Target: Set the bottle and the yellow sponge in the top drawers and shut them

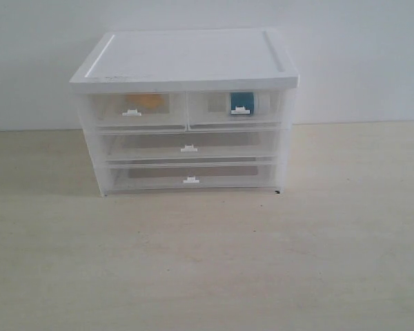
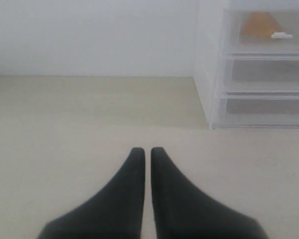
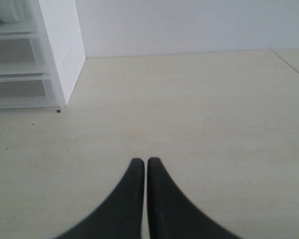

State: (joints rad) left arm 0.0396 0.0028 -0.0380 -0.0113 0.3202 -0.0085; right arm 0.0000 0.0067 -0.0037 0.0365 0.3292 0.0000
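A white drawer cabinet (image 1: 186,62) stands on the table. Both top drawers sit flush with its front. The yellow sponge (image 1: 149,101) shows through the left top drawer (image 1: 136,111) and appears again in the left wrist view as the sponge (image 2: 260,24). Inside the right top drawer (image 1: 236,109) is the bottle (image 1: 242,101), its teal label visible; the right wrist view catches the bottle's white part and some of the teal label. My left gripper (image 2: 146,150) is shut and empty, well above the table well away from the cabinet. My right gripper (image 3: 141,161) is likewise shut and empty. Neither arm appears in the exterior view.
Two full-width drawers (image 1: 189,147) sit closed below the top pair. A pale wooden tabletop (image 1: 207,262) stretches in front of and beside the cabinet. A white wall (image 1: 359,55) stands behind it.
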